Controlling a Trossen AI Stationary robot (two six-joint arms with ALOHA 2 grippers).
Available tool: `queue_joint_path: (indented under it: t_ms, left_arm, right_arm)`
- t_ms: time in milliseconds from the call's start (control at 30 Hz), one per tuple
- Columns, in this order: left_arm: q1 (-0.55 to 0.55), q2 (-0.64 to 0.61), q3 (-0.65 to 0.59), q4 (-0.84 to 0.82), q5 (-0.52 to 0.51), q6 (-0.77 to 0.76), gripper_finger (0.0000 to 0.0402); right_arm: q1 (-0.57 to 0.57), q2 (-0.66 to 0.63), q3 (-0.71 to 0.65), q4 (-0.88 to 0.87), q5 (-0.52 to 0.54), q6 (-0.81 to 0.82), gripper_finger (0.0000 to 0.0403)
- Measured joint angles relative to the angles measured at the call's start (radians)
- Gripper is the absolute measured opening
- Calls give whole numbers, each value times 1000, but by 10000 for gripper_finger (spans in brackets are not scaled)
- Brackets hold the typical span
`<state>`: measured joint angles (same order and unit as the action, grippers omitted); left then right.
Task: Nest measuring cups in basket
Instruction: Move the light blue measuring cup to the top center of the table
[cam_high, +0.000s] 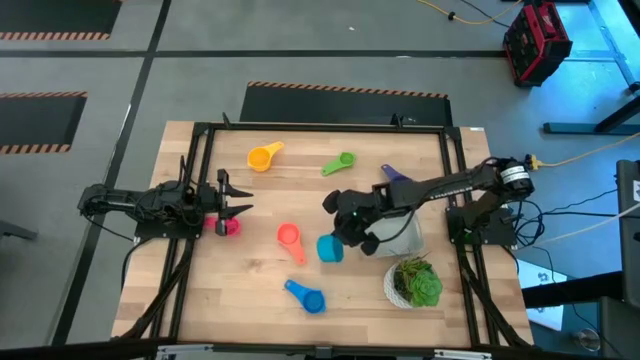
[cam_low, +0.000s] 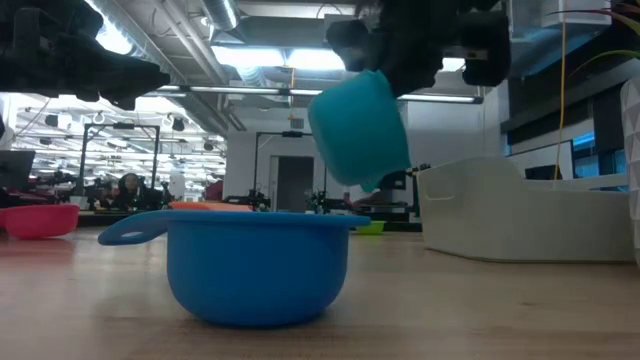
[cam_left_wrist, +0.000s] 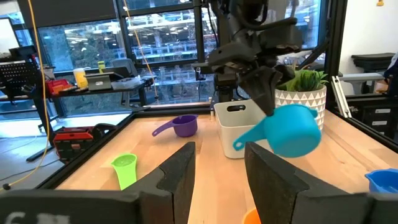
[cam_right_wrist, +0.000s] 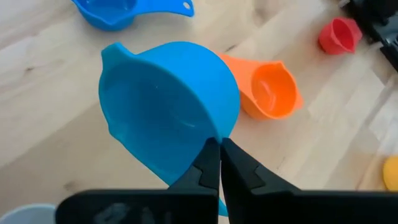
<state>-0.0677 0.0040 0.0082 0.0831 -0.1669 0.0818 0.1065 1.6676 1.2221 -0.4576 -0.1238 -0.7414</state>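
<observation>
My right gripper (cam_high: 342, 226) hangs over the table's middle, shut on the teal cup (cam_high: 330, 249), which the low view shows in the air (cam_low: 358, 125). The light-gray basket (cam_high: 404, 238) lies just to its right, partly under the arm. My left gripper (cam_high: 238, 196) waits open at the left, beside the pink cup (cam_high: 230, 227). Resting on their bases on the wood are the yellow (cam_high: 263, 156), green (cam_high: 340, 163), purple (cam_high: 393, 174), salmon-red (cam_high: 289, 237) and blue (cam_high: 307, 296) cups. My right gripper pinches the teal cup's rim (cam_right_wrist: 211, 132) between its two fingers, the wall between them, coming from above and pointing down. The cup is lifted clear of the table and hangs tilted below the fingers, its handle (cam_left_wrist: 244, 142) sticking out sideways.
A round white pot with a green plant (cam_high: 415, 283) stands near the basket's near side. Black frame rails (cam_high: 310, 128) run along the table's edges. In the low view the blue cup (cam_low: 255, 260) sits close in front, the basket (cam_low: 520, 215) behind it.
</observation>
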Motion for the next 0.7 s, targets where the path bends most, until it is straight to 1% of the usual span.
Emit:
queue_joint_path:
  t_ms: [233, 333, 533, 633, 700]
  left_arm:
    - [0, 0, 0, 0, 0, 0, 133]
    - [0, 0, 0, 0, 0, 0, 133]
    - [0, 0, 0, 0, 0, 0, 133]
    - [0, 0, 0, 0, 0, 0, 133]
    - [0, 0, 0, 0, 0, 0, 133]
  right_arm:
    - [-60, 0, 0, -11, 0, 0, 5]
    - [-86, 0, 17, -78, 0, 1, 5]
    - [-141, 0, 130, -215, 0, 5, 5]
    - [-170, -2, 189, -245, 0, 6, 5]
    - [-192, -2, 229, -298, 0, 6, 5]
